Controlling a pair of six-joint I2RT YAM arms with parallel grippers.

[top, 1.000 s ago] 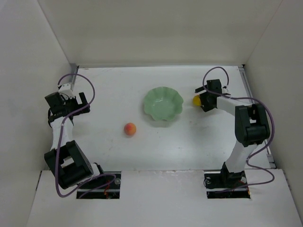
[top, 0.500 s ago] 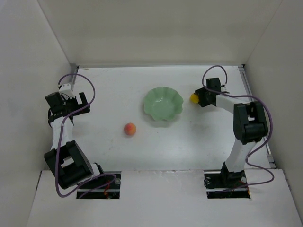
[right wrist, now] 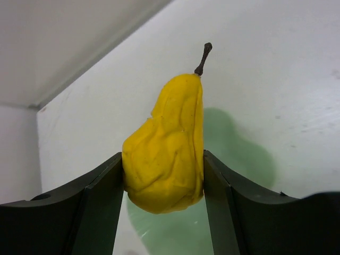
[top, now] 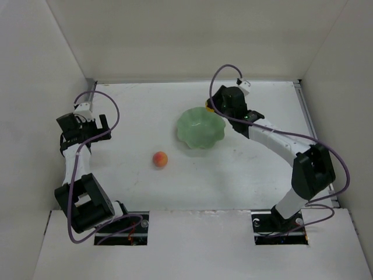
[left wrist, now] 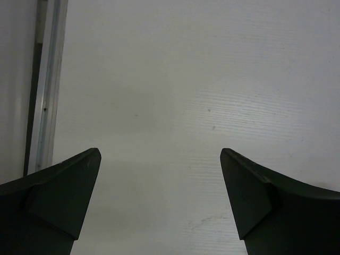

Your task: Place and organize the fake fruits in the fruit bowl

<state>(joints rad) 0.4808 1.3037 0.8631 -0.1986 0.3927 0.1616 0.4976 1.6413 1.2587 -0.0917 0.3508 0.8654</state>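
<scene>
A yellow pear [right wrist: 166, 146] with a dark stem is pinched between the fingers of my right gripper [right wrist: 163, 178], stem pointing away. From above, that gripper [top: 213, 106] hangs over the far right rim of the pale green scalloped fruit bowl [top: 198, 129], and only a sliver of the pear [top: 208, 108] shows. The bowl [right wrist: 175, 234] appears below the pear in the right wrist view. An orange-red peach [top: 160, 158] lies on the table, left of and nearer than the bowl. My left gripper [top: 87, 123] stands open at the far left, with nothing between its fingers [left wrist: 69, 196].
White walls enclose the table on the left, back and right. A metal rail [left wrist: 45, 90] runs along the left edge beside my left gripper. The right arm [top: 274, 143] stretches diagonally across the table's right side.
My right gripper closed on the pear at the right of the bowl, then carried it left and farther back to the bowl's far right rim. The left arm stayed still.
</scene>
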